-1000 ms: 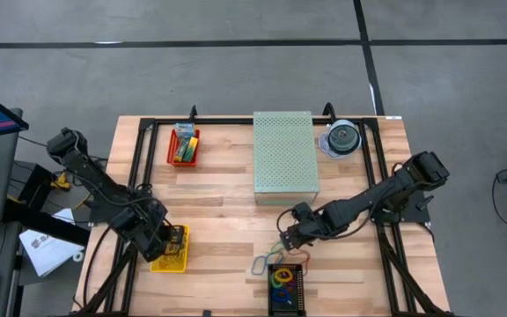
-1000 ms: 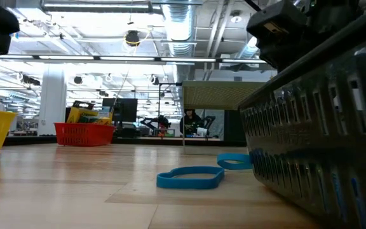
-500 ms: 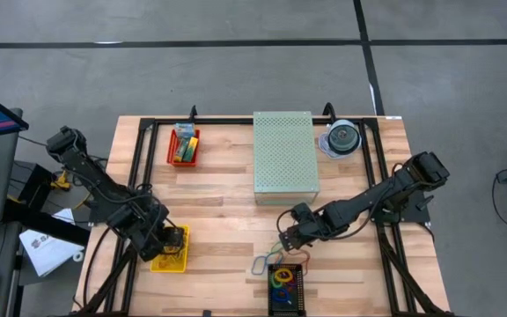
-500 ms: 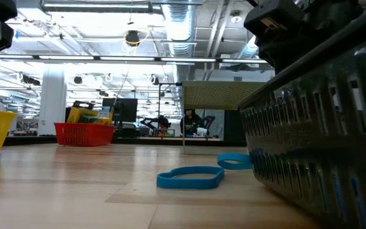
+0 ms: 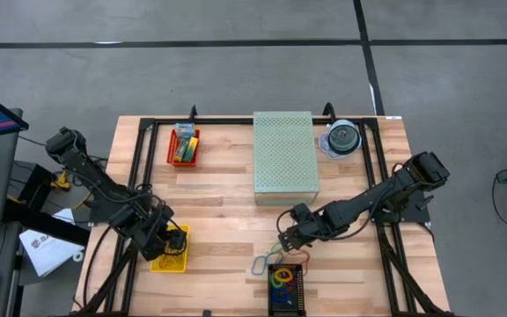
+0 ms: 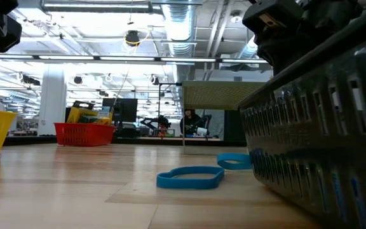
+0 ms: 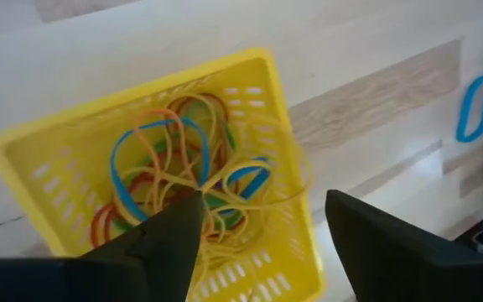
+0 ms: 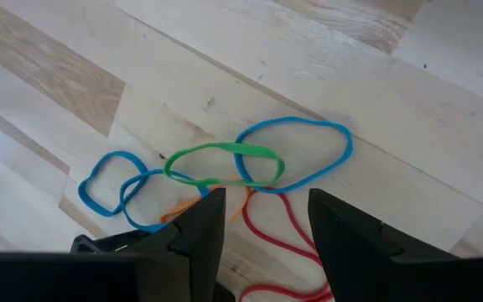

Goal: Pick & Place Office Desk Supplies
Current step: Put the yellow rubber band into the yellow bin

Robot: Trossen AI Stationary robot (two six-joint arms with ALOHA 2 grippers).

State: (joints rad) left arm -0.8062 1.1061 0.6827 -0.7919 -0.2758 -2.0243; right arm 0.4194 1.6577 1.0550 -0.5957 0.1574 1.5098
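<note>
My left gripper [image 7: 262,226] [image 5: 171,239] hangs open over the yellow basket [image 7: 23,176] [image 5: 169,257] near the table's left front. In the basket lies a tangle of rubber bands [image 7: 174,176] in blue, orange, red, green and yellow. My right gripper [image 8: 262,222] [image 5: 286,236] stands open, pointing down, above loose bands on the wood. These are a green band [image 8: 220,164], a large blue one [image 8: 309,155], a smaller blue one [image 8: 111,189], a red one [image 8: 279,235] and an orange one [image 8: 183,214]. The small crayon boxes [image 5: 183,143] lie in a red basket. My left gripper has one fingertip [image 7: 187,220] right beside a thin yellow band [image 7: 262,189]. That band lies over the pile and across the basket's wall. I cannot tell whether the finger touches it. My right gripper touches nothing.
A black basket [image 5: 285,287] [image 6: 323,146] with bands stands at the front edge, just near of my right gripper. Two blue bands [image 6: 190,178] lie beside it. The pale green perforated box [image 5: 284,157] and the clear disc case [image 5: 343,138] are at the back. Bare wood lies between the arms.
My left gripper has stayed over the yellow basket, rolled a little at the wrist and opened. My right arm has kept still. The bands on the table have not moved.
</note>
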